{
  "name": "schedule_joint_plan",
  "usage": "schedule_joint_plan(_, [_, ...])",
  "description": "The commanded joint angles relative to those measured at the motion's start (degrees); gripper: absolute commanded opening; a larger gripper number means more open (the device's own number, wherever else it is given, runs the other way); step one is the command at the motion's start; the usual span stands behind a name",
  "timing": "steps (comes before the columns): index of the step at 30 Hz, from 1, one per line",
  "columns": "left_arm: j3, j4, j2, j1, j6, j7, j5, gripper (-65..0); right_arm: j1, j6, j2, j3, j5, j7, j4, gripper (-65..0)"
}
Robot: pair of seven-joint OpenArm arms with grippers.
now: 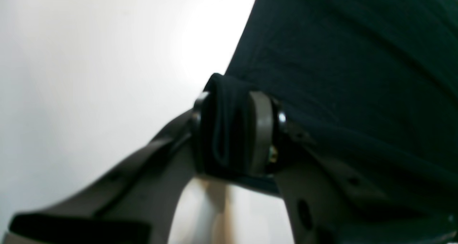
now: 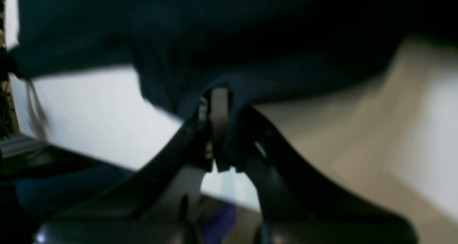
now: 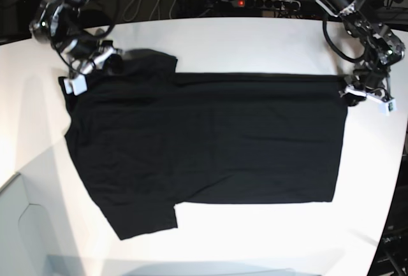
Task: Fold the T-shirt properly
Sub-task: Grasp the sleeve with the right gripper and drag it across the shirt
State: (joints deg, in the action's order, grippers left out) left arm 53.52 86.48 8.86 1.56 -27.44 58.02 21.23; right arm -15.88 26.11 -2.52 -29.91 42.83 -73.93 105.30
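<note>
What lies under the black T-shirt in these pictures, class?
The T-shirt lies spread on a white table, bare around the cloth. Whatever sits beneath the fabric, including its other side, is covered and cannot be seen.

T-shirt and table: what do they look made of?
T-shirt: soft matte black knit cloth, probably cotton; it bunches in folds between the left gripper pads. Table: smooth, hard white top with a slight sheen, likely laminate or painted board.

We saw the large black cloth T-shirt (image 3: 210,139) lying flat in the middle of the white table (image 3: 255,46). The left gripper (image 3: 349,91) was at its far corner on the base view's right side. The right gripper (image 3: 95,65) was at the far left corner.
</note>
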Motion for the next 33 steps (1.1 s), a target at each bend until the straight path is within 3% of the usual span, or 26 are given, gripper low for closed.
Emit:
schedule_joint_plan(1, [0.07, 1.13, 1.03, -0.46, -0.38, -0.92, 0.79, -48.4, 0.8, -0.31, 0.28, 0.33, 1.17, -1.01, 1.03, -65.0])
schedule_joint_plan(13, [-0.11, 1.13, 1.03, -0.46, -0.12, -0.92, 0.7, -48.4, 10.65, -0.39, -1.83, 3.49, 1.08, -2.6, 0.33, -65.0])
schedule_joint_plan(33, [-0.29, 0.95, 1.03, -0.46, -0.12, -0.92, 0.79, -48.4, 24.71, -0.48, -1.92, 6.57, 1.08, -2.33, -14.97, -65.0])
